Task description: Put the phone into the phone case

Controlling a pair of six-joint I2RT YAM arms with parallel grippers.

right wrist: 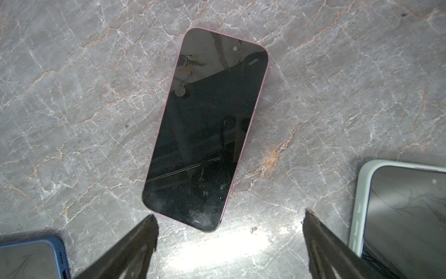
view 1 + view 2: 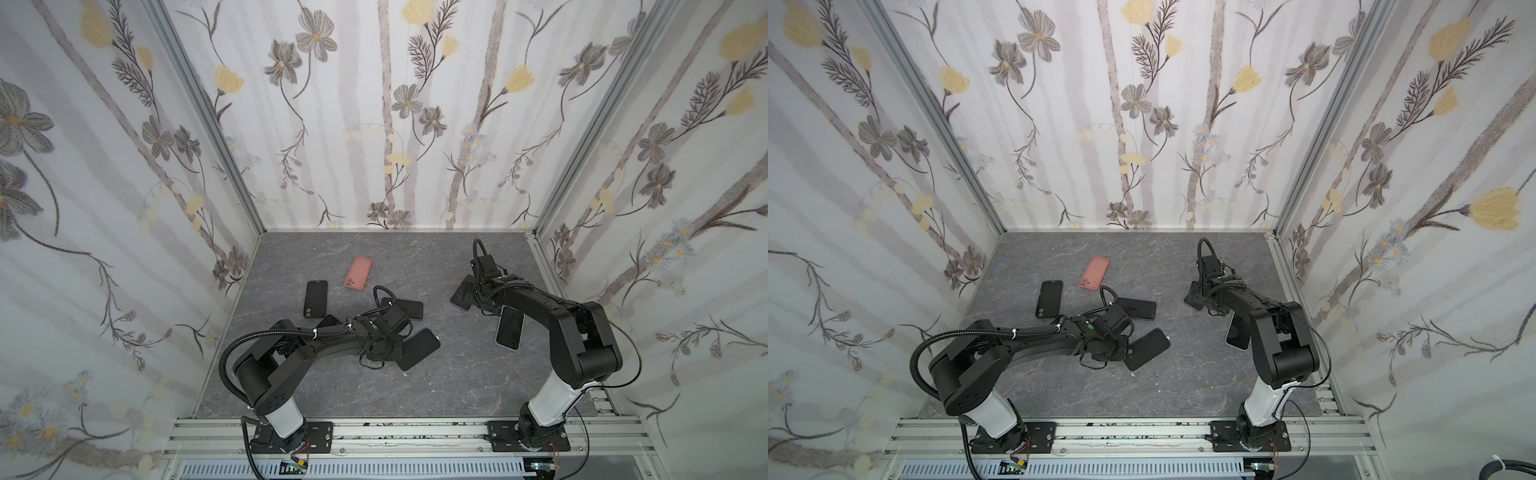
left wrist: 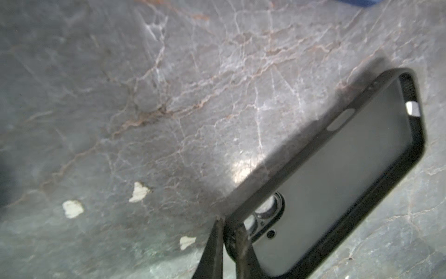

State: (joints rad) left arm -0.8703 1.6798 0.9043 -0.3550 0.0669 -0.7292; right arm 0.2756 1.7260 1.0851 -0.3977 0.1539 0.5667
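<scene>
An empty black phone case (image 3: 337, 174) with a frosted grey back lies near the middle of the table, seen in both top views (image 2: 419, 349) (image 2: 1148, 348). My left gripper (image 3: 229, 229) is shut on its rim beside the camera cutout, one finger inside the case and one outside. In the right wrist view a pink-edged phone (image 1: 207, 130) lies screen up on the marble. My right gripper (image 1: 229, 215) hangs open just short of the phone's near end, touching nothing. In a top view that gripper (image 2: 478, 293) points down at the right rear, hiding most of what lies under it.
A pink case (image 2: 358, 272), a black case (image 2: 316, 299) and a dark phone (image 2: 409, 309) lie round the left arm. A phone in a pale case (image 1: 400, 217) (image 2: 509, 328) and one in a blue case (image 1: 31, 258) flank the right gripper. Walls close in three sides of the table.
</scene>
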